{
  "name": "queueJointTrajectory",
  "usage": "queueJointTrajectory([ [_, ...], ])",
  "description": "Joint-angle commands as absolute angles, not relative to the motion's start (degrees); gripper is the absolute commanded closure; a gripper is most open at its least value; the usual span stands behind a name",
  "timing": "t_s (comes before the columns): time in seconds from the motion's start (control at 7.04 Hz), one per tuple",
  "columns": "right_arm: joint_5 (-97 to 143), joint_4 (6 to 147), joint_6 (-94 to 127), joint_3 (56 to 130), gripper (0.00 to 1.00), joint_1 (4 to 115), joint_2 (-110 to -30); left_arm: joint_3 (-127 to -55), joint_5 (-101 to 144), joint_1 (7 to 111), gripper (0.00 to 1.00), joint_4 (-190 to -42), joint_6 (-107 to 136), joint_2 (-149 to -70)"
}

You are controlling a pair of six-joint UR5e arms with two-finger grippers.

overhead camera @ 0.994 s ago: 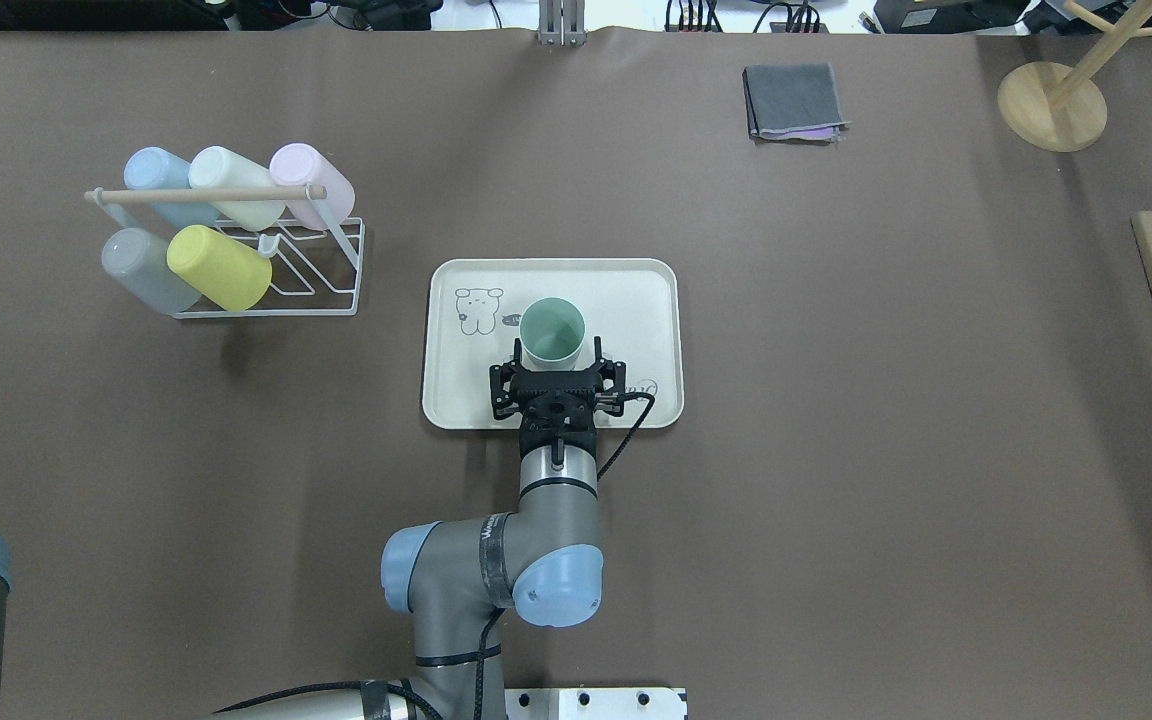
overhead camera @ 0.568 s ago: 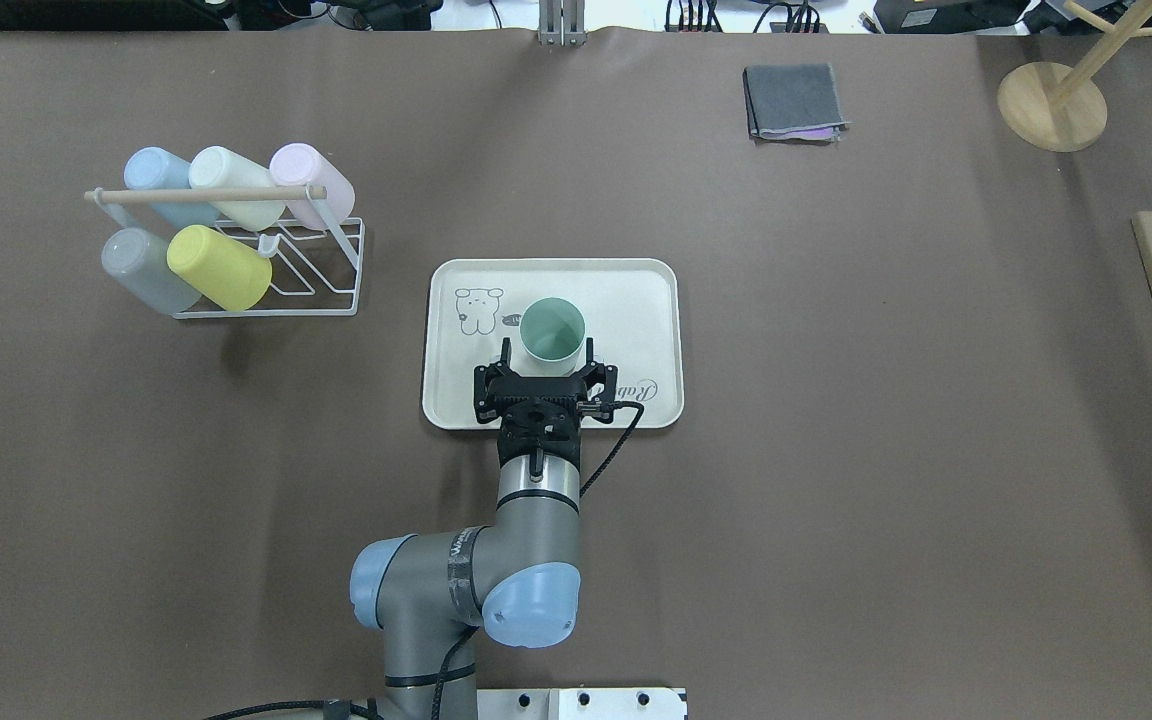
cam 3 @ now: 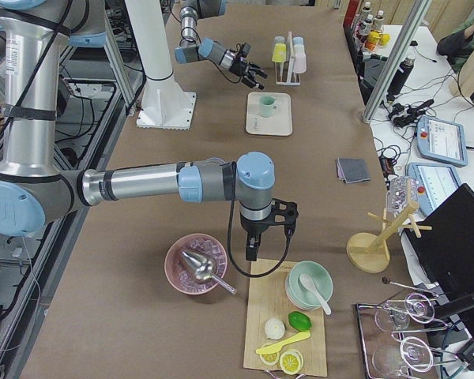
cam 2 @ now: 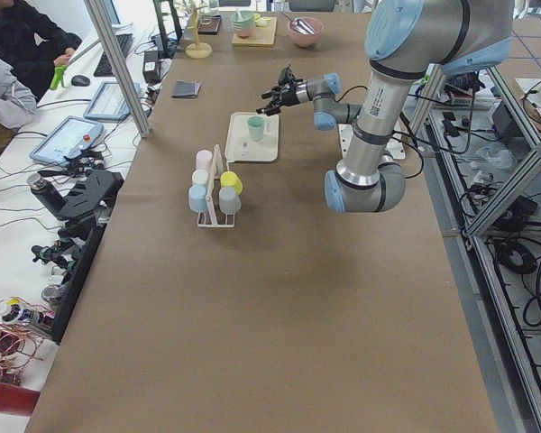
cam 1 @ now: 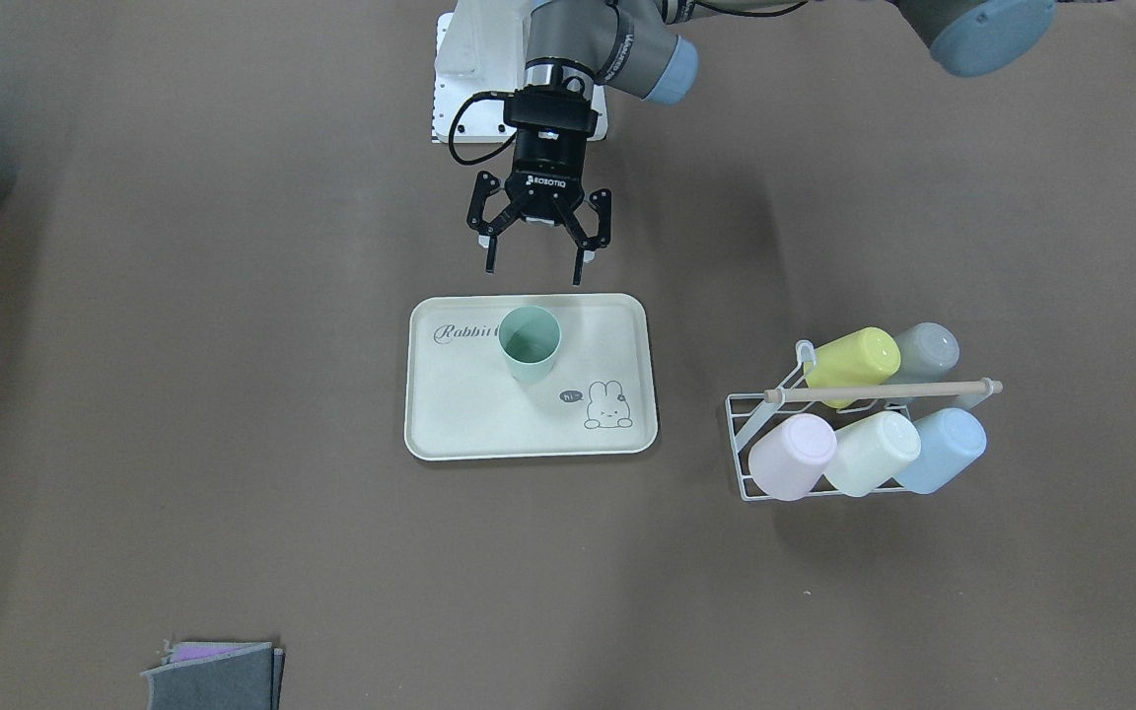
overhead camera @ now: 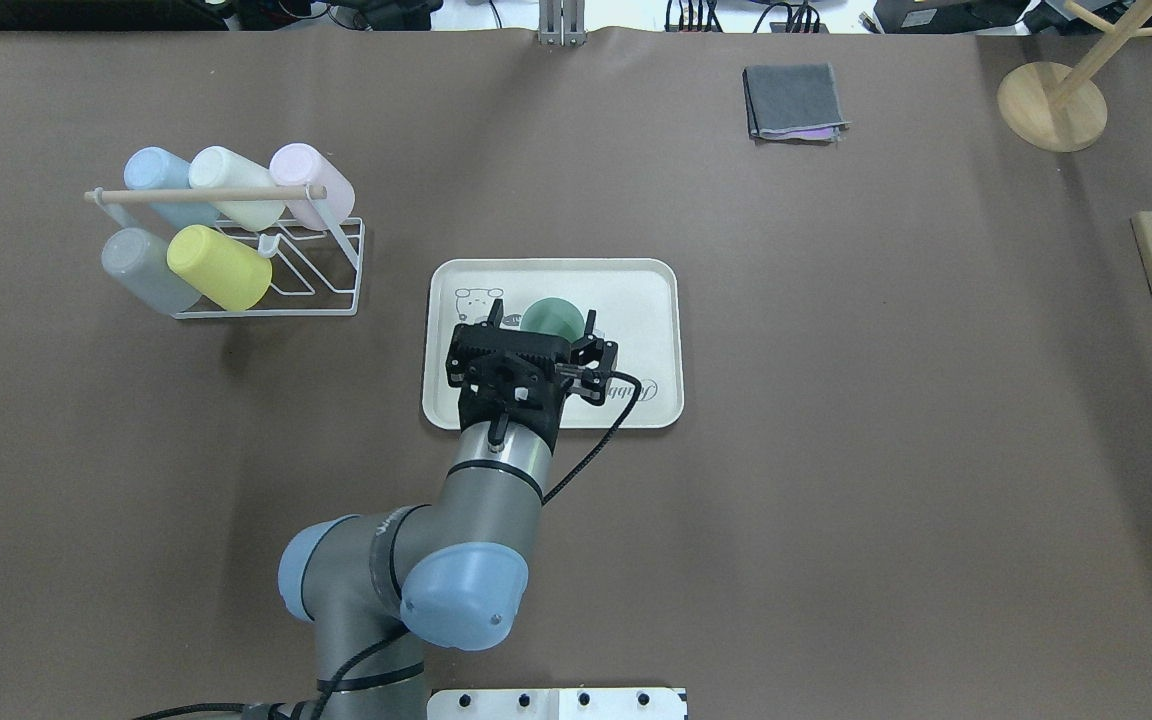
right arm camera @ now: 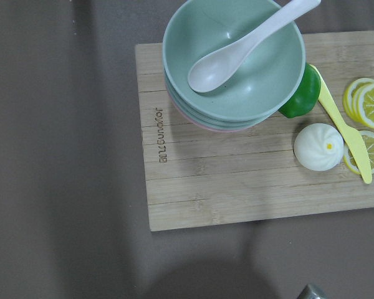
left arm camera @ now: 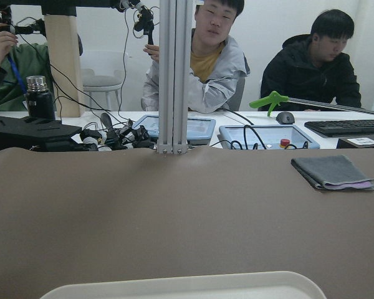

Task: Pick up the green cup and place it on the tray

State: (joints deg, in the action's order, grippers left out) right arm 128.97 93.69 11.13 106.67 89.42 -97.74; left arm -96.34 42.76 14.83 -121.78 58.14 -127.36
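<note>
On the tray, near the middle of the desk, the green cup stands upright with its mouth up; it sits in the half of the tray nearer the robot, just beside the "Rabbit" script and covering the end of that word; the small rabbit drawing lies on the tray's other half, apart from the cup. The left gripper hangs in the air on the robot's side of the cup, its jaws spread wide and holding nothing; no finger touches the cup. From the left wrist camera only the far rim of the tray shows at the bottom edge, with the desk and the folded grey cloth beyond it.

To the robot's left of the tray stands a white wire rack with a wooden rod across its top; five cups lie tilted in it: a yellow cup and a grey cup in the row nearer the robot, a pink cup, a cream cup and a blue cup in the other row. A folded grey cloth lies well apart, at the desk's far edge.

The right gripper hovers at the desk's other end, between a pink bowl and a wooden board that bears stacked bowls with a spoon; its jaws are spread wide.
</note>
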Motion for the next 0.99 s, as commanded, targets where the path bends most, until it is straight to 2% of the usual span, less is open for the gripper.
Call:
queueJointTrajectory([
  [0.0,128.8,93.7,11.3,106.4,0.0,89.4,-97.6,-100.3,70.2,31.5,0.02,-121.1,46.2,-126.9],
  [0.43,128.7,93.7,11.3,106.4,0.0,89.4,-97.6,-100.2,97.1,51.8,0.02,-102.5,44.3,-123.4],
  [0.57,128.6,93.7,11.3,106.3,0.0,89.5,-97.6,-99.7,102.7,57.2,0.02,-98.2,31.5,-121.3],
  [0.85,125.3,93.7,11.3,106.6,0.0,89.5,-97.2,-99.5,117.4,69.0,0.02,-87.9,21.0,-115.5],
])
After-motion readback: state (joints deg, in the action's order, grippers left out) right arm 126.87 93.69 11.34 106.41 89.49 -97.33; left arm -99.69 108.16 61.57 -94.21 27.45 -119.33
